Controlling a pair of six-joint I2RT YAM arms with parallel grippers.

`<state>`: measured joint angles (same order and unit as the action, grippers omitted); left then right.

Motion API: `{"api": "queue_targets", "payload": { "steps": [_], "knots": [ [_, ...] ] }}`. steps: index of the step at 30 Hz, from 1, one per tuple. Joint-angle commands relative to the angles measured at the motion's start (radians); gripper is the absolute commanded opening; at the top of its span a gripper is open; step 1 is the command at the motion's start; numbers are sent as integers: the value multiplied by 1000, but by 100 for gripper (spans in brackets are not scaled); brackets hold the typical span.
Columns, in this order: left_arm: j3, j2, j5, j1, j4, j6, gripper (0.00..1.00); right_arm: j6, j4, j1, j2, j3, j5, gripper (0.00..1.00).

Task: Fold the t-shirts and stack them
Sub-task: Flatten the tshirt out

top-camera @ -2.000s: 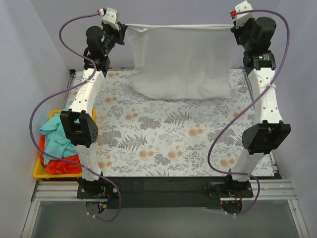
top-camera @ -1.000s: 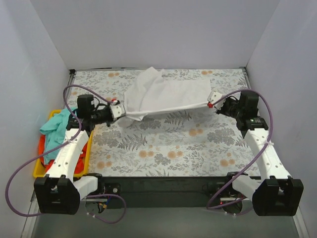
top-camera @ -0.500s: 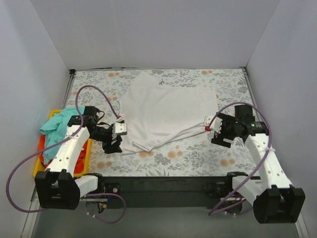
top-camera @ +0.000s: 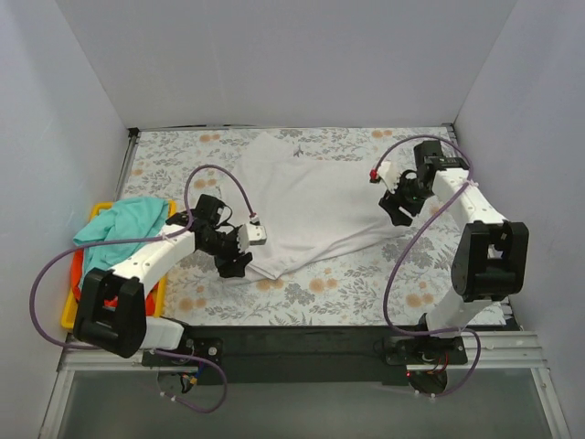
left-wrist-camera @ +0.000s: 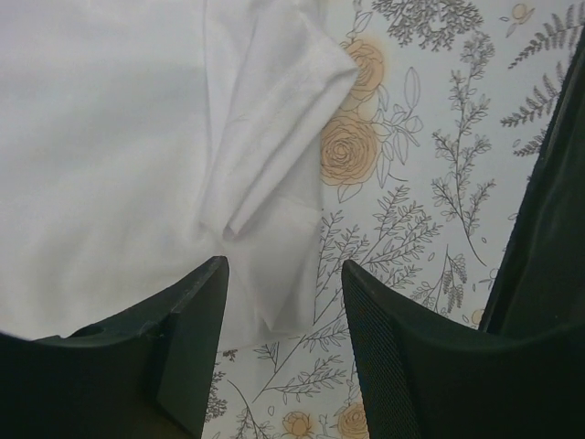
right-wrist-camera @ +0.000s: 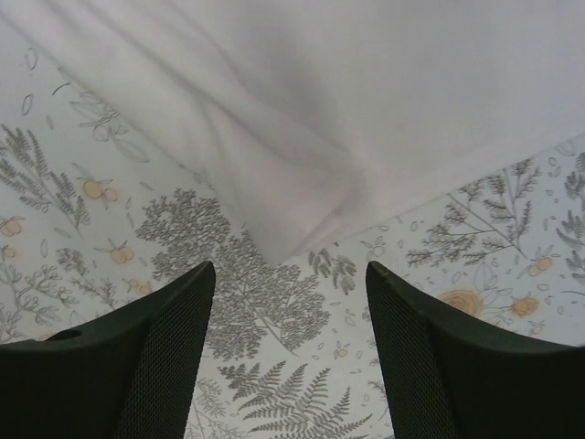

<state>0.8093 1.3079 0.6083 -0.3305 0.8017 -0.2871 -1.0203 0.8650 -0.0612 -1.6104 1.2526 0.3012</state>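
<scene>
The white t-shirt [top-camera: 311,197] lies spread on the floral table cover, its near hem rumpled. My left gripper [top-camera: 239,263] hangs open just off the shirt's near-left corner. In the left wrist view that folded corner [left-wrist-camera: 274,174] lies ahead of the left gripper [left-wrist-camera: 285,274], with nothing between the jaws. My right gripper [top-camera: 395,212] stands open at the shirt's right edge. In the right wrist view a pointed fold of white cloth [right-wrist-camera: 302,183] lies just beyond the empty right gripper [right-wrist-camera: 291,274]. A teal t-shirt [top-camera: 119,233] and an orange-red one [top-camera: 79,267] lie heaped at the left.
The yellow tray [top-camera: 69,318] holding the teal and orange-red shirts sits at the table's left edge, beside the left arm. White walls close in the back and both sides. The floral table cover [top-camera: 366,283] shows bare in front of the white shirt.
The white shirt, earlier held stretched between both grippers, now lies flat and released. The left gripper came down to the near-left corner; the right gripper moved away to the right edge.
</scene>
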Motion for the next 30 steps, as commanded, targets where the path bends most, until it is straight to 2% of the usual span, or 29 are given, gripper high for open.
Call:
{"api": "queue_targets", "payload": {
  "steps": [1, 6, 13, 17, 19, 20, 23, 25, 27, 30],
  "knots": [
    [25, 56, -50, -4, -88, 92, 52, 68, 3, -3, -87, 128, -30, 72],
    [62, 117, -48, -7, -96, 129, 53, 71, 9, -5, -225, 212, -59, 64],
    [85, 189, -50, -8, -107, 150, 55, 65, 9, -29, -313, 243, -71, 63],
    [91, 206, -62, -8, -116, 161, 56, 68, 8, -32, -358, 265, -77, 59],
    [90, 220, -67, -8, -122, 161, 56, 65, 9, -32, -361, 265, -79, 49],
    [91, 225, -68, -8, -122, 158, 56, 62, 9, -34, -355, 260, -77, 34],
    [96, 235, -68, -10, -128, 155, 52, 51, 11, -34, -312, 231, -77, 2],
    [99, 232, -73, -18, -128, 143, 48, 26, 15, -34, -274, 185, -79, 1],
    [97, 209, -73, -24, -122, 131, 35, 12, 16, -34, -205, 131, -77, 1],
    [88, 156, -70, -25, -111, 103, 23, -7, 31, -34, -112, 82, -74, 1]
  ]
}}
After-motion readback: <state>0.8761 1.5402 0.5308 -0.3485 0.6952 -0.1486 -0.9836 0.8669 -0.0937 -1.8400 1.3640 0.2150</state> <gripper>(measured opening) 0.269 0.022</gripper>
